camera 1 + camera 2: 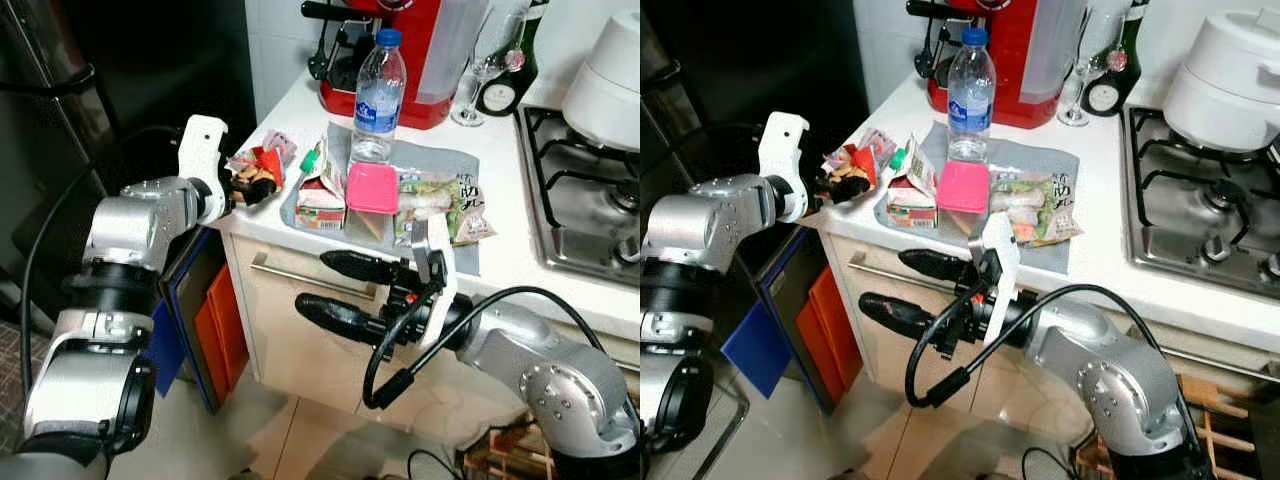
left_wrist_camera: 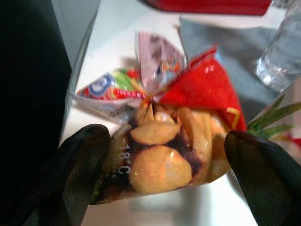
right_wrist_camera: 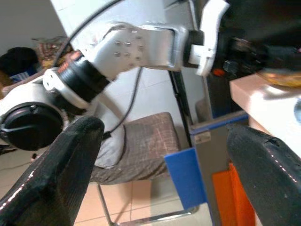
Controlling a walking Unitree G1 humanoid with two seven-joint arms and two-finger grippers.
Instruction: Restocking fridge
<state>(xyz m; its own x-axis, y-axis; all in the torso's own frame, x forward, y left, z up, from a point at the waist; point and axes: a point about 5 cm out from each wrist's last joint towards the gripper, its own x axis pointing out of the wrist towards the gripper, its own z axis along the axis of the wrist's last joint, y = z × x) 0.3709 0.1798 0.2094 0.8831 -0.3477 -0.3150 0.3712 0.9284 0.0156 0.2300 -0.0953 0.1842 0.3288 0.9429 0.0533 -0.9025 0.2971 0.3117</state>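
A snack bag [image 1: 256,172] printed with golden pieces and a red top lies on the left corner of the white counter [image 1: 300,100]. My left gripper [image 1: 238,190] is open at that corner, its black fingers [image 2: 82,160] on either side of the bag [image 2: 164,150] and close to its edges. On a grey cloth [image 1: 440,160] stand a water bottle [image 1: 378,95], a small milk carton [image 1: 320,195], a pink box [image 1: 372,188] and a food packet [image 1: 440,205]. My right gripper [image 1: 313,282] is open and empty in front of the counter, above the height of its top.
The black fridge [image 1: 130,70] stands to the left of the counter. A red coffee machine [image 1: 400,60], a wine glass [image 1: 485,60] and a dark bottle [image 1: 515,60] stand at the back. A gas hob [image 1: 590,190] lies right. Blue and orange panels [image 1: 215,330] fill the gap by the cabinet.
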